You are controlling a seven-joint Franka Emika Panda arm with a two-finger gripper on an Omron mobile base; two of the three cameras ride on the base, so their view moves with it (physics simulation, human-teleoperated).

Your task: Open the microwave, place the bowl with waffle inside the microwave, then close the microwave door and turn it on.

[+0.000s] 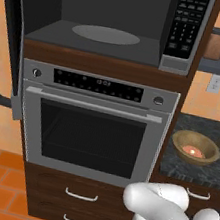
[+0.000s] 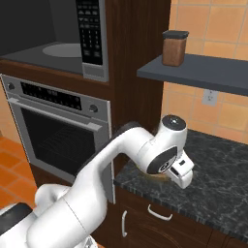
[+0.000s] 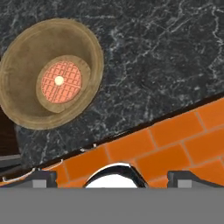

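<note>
Tan wooden bowl with the waffle sits on the dark stone bench; the gripper hangs above it, spread wide, grasping nothing. Microwave door stands open.

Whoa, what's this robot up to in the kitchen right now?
It is warming up a waffle. The microwave already stands open, its door swung out to the left and the round turntable bare. The wooden bowl with the waffle sits on the dark stone counter to the right of the oven. The arm has its hand above that counter, looking down at the bowl, with the gripper open and holding nothing. The bowl has not yet been picked up.
</note>
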